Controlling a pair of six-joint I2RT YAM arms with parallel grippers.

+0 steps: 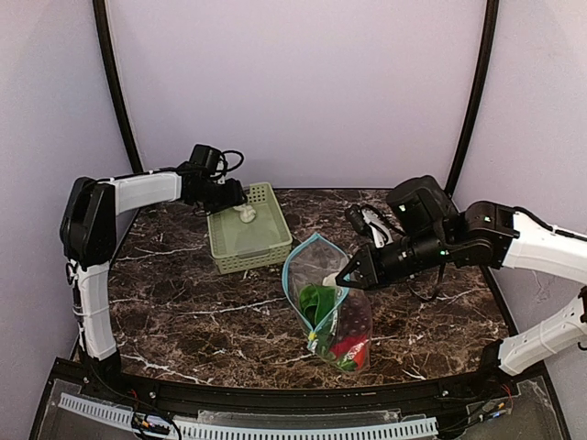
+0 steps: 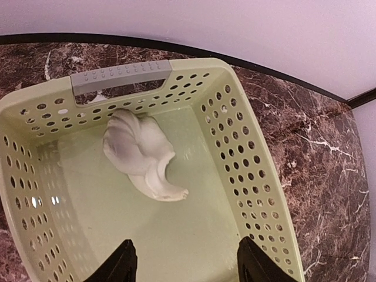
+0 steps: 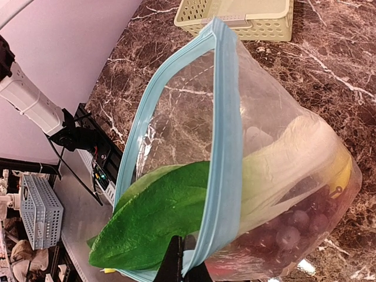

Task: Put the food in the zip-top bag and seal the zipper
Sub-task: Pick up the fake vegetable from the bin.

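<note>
Dark marble table (image 1: 183,312) with white lines is under me, and pale purple walls stand all around. My right gripper (image 1: 344,277) is pinched tight on the light blue zipper strip (image 3: 226,147) of the clear crinkly plastic zip-top bag (image 1: 358,316), so its mouth stands up and open. Inside it I see the big green leafy bok choy (image 3: 153,217), dark purple grapes (image 3: 288,235) and a red chilli pepper (image 1: 351,346). My left gripper (image 2: 188,264) hangs over the pale green plastic basket with holes (image 2: 247,147), jaws apart with nothing between them. The white toy garlic (image 2: 144,155) lies alone on the basket floor, just ahead of my fingers. I think it is light, hard and smooth, so it could slip. Its round fat middle looks like the best place to squeeze, not the thin curly tip.
</note>
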